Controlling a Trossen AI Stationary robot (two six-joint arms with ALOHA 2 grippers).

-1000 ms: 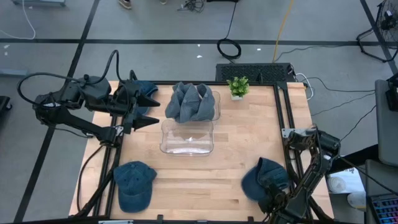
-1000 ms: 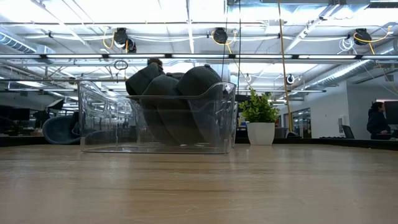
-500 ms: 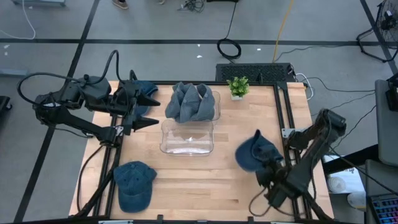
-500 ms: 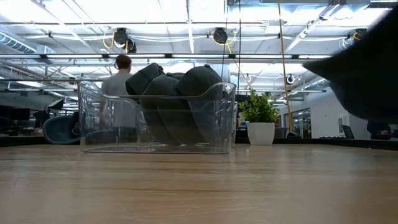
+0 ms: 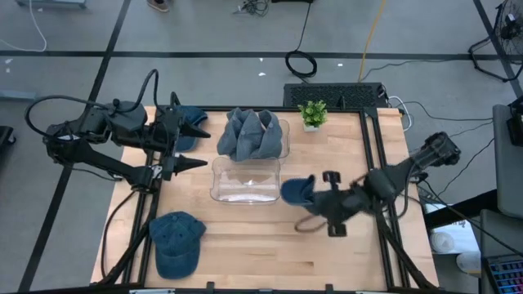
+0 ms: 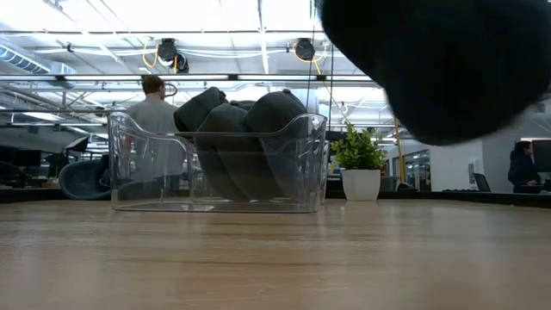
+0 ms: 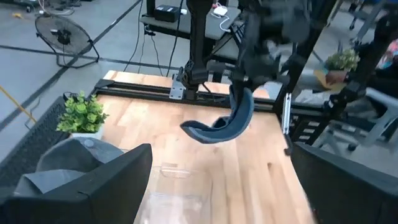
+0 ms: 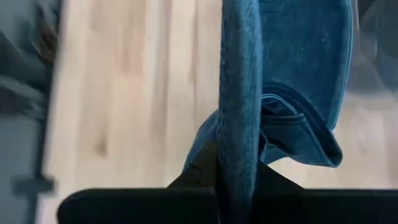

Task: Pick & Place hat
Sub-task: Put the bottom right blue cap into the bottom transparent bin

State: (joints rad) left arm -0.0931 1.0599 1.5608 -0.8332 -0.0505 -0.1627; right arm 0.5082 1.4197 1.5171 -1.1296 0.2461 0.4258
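Note:
My right gripper [image 5: 320, 200] is shut on a blue denim hat [image 5: 297, 191], held in the air just right of the empty clear bin [image 5: 245, 180]. The left wrist view shows that hat [image 7: 219, 122] hanging below the right arm. It is a dark shape [image 6: 430, 60] at the top of the low view. My left gripper [image 5: 194, 147] stands open above the table's far left, holding nothing. A second hat [image 5: 176, 242] lies flat on the table at the near left. Another hat [image 5: 189, 119] lies under the left arm. My right gripper pinches a denim edge of the hat [image 8: 240, 146] between its two fingers, seen edge-on in the right wrist view. The fingers slant down from the table's right side. The hat hangs below them, lifted clear of the table, its crown [image 8: 305, 74] to one side.
A second clear bin [image 5: 282, 139] at the far middle holds a pile of hats [image 5: 249, 135]. A small potted plant [image 5: 312, 113] stands at the far edge. A person [image 6: 155, 99] shows in the room behind the bins. Bare wood lies at the near middle and right.
My right gripper has lifted the hat off the table's near right corner and carried it up and toward the left and far side, to just beside the empty bin. The hat now hangs clear of the table. My left gripper has rolled slightly in place.

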